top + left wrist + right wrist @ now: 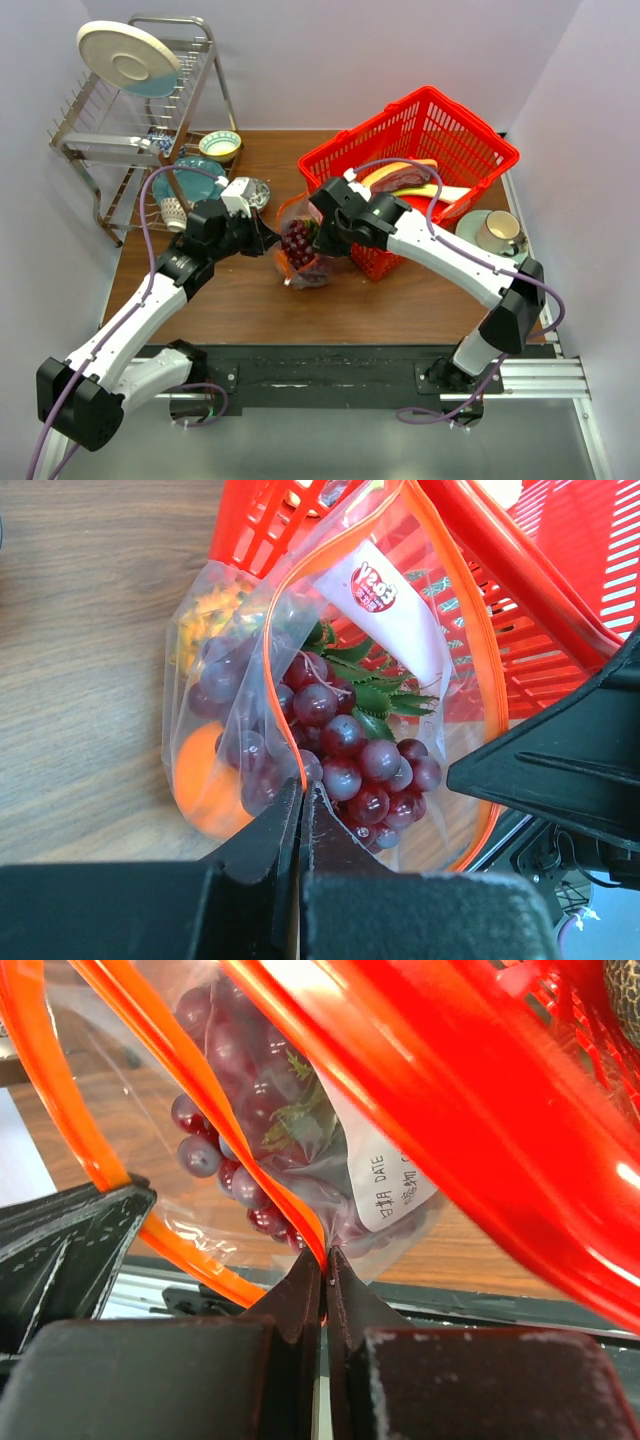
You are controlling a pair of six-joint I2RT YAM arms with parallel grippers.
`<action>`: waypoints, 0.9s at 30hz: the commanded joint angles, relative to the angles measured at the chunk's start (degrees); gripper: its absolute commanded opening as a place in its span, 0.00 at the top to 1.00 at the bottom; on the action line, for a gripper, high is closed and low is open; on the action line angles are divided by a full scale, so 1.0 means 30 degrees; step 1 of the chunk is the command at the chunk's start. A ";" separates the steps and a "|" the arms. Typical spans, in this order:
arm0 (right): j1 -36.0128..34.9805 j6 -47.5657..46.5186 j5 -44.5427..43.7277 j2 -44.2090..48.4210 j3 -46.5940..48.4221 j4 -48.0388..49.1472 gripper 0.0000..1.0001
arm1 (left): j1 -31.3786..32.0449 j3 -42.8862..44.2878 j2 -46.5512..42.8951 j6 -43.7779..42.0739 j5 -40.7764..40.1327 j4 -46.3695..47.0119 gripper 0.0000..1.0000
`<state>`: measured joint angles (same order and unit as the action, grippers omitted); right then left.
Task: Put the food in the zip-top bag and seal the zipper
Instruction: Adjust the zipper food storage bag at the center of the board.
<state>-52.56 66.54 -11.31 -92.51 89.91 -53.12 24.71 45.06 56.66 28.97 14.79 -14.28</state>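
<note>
The clear zip-top bag point(300, 250) hangs between my two grippers, just left of the red basket. Its mouth gapes open, rimmed by the red-orange zipper point(470, 630). Inside lie the purple grape bunch point(350, 760) and the pineapple point(205, 780), its green crown by the white label point(385, 595). My left gripper point(300, 795) is shut on the near zipper edge. My right gripper point(326, 1255) is shut on the opposite zipper edge point(250, 1150), with grapes point(225, 1060) showing through the plastic above it.
The red mesh basket point(470, 140) stands right behind the bag, holding other toy food. A cup on a saucer point(497, 232) sits at the right edge. A dish rack point(140, 110) with a plate, and bowls point(220, 145), stand at the back left.
</note>
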 commanded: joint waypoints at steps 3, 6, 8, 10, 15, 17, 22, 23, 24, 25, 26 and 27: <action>-0.0001 0.0143 -0.0827 -0.0131 0.1698 -0.0399 1.00 | -0.0121 0.1530 0.0007 -0.0252 0.0257 0.0397 1.00; 0.0057 -0.0003 -0.1092 -0.0247 0.2430 -0.0339 1.00 | -0.0121 0.3022 0.0475 -0.0662 0.0490 0.0044 1.00; 0.0086 -0.0091 -0.1356 -0.0422 0.3160 -0.0310 1.00 | -0.0121 0.3436 0.0652 -0.0984 0.0958 0.0278 1.00; 0.0203 -0.0150 -0.1328 -0.0511 0.3486 -0.0135 1.00 | -0.0121 0.3789 0.0712 -0.1247 0.1484 0.0628 0.92; 0.0934 0.0434 -0.0977 -0.0423 0.3254 0.1095 1.00 | -0.0121 0.3528 -0.0076 -0.2008 0.2102 0.0865 0.18; 0.1140 0.0669 -0.0598 -0.0365 0.2875 0.1708 1.00 | -0.0121 0.3176 -0.0633 -0.2331 0.2307 0.0923 0.00; 0.1610 0.1022 -0.0126 -0.0657 0.2813 0.2209 1.00 | -0.0121 0.1273 -0.3473 -0.3211 0.2890 0.1595 0.00; 0.1639 0.0993 -0.0155 -0.0716 0.2901 0.2210 1.00 | -0.0121 0.0922 -0.3942 -0.3241 0.3010 0.1742 0.00; 0.1813 0.0993 -0.0039 -0.0774 0.2931 0.2152 1.00 | -0.0121 0.0077 -0.4846 -0.3183 0.3127 0.1889 0.00; 0.1902 0.1022 0.0107 -0.0891 0.2931 0.2151 1.00 | -0.0092 -0.0366 -0.5319 -0.2979 0.3360 0.2238 0.01; 0.2019 0.1022 0.0224 -0.0921 0.2931 0.2209 1.00 | -0.0092 -0.0806 -0.5788 -0.2774 0.3333 0.2358 0.01; 0.2107 0.1022 0.0283 -0.0892 0.2902 0.2239 1.00 | -0.0092 -0.1622 -0.6720 -0.2279 0.3275 0.2446 0.02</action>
<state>-47.27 68.07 -10.81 -94.80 97.97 -49.71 24.64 45.89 42.35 21.43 22.33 -10.98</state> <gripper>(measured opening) 0.014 0.992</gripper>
